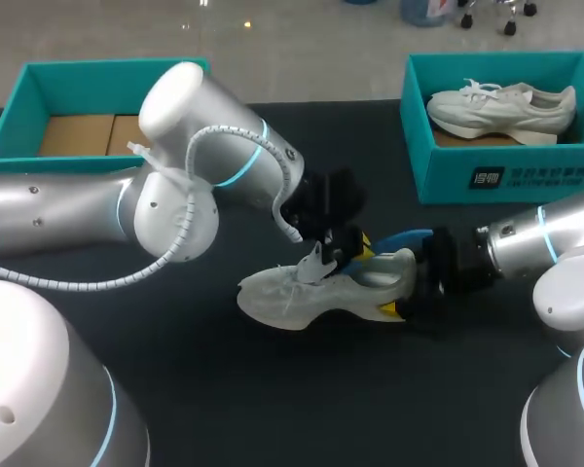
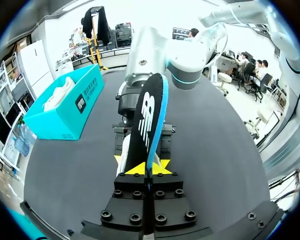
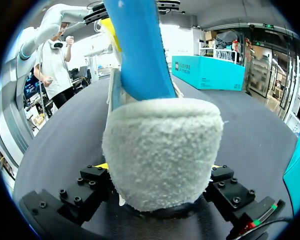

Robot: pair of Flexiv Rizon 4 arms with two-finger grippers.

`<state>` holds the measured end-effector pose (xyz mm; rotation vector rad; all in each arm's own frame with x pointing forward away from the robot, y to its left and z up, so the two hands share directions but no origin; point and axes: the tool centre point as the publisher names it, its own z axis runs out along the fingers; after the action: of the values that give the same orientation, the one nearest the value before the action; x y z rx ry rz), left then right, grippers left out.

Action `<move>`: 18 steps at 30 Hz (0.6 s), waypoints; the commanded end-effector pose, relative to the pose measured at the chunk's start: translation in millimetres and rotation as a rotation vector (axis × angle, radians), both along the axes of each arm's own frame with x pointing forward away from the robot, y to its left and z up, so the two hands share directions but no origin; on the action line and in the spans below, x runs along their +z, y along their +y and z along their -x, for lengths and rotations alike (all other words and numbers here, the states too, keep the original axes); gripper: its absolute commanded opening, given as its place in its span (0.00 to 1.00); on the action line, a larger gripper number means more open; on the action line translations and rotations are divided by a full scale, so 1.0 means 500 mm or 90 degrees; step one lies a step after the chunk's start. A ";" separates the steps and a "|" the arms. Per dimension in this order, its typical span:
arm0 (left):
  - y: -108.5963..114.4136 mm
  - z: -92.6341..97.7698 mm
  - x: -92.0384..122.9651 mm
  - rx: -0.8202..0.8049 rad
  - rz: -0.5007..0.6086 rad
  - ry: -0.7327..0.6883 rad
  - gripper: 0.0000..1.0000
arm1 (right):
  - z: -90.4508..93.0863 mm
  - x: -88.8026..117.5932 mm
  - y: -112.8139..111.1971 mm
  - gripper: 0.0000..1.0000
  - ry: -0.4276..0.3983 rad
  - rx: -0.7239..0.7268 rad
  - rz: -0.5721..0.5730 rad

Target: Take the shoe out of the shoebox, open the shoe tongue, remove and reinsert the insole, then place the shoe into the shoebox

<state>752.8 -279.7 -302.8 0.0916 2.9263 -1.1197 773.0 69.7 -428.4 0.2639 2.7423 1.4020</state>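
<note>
**rizon_fan:** Looking at this one, how far along would you say it is?

**bench_lurker:** About halfway, I reckon. The white sneaker point(image 1: 321, 292) is out of its box and sits upright mid-tabletop point(image 1: 273, 409), so step one is done. The right jaws are clamped on its fuzzy heel from both sides. The left jaws are pinched tight on one end of the blue-and-black insole point(image 2: 147, 125), which sticks up over the shoe's opening.

**rizon_fan:** Coming out or going back in?

**bench_lurker:** Can't tell from this. Either way, seating the insole and boxing the shoe are left. The teal shoebox point(image 1: 506, 175) on the right already holds another sneaker point(image 1: 501, 107). The left box point(image 1: 15, 126) shows only cardboard.
</note>
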 end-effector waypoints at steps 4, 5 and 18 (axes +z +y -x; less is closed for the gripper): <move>0.007 0.006 0.040 -0.030 0.049 0.016 0.00 | -0.001 -0.014 0.002 0.00 0.000 0.000 0.002; 0.005 0.008 0.048 -0.035 0.058 0.015 0.00 | -0.001 -0.014 0.002 0.00 0.000 0.000 0.002; -0.015 0.026 0.158 -0.060 0.134 0.034 0.00 | -0.001 -0.014 0.002 0.00 0.000 0.000 0.002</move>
<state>745.1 -291.8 -231.8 0.2069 2.8538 -1.4722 773.0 69.7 -428.4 0.2638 2.7423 1.4021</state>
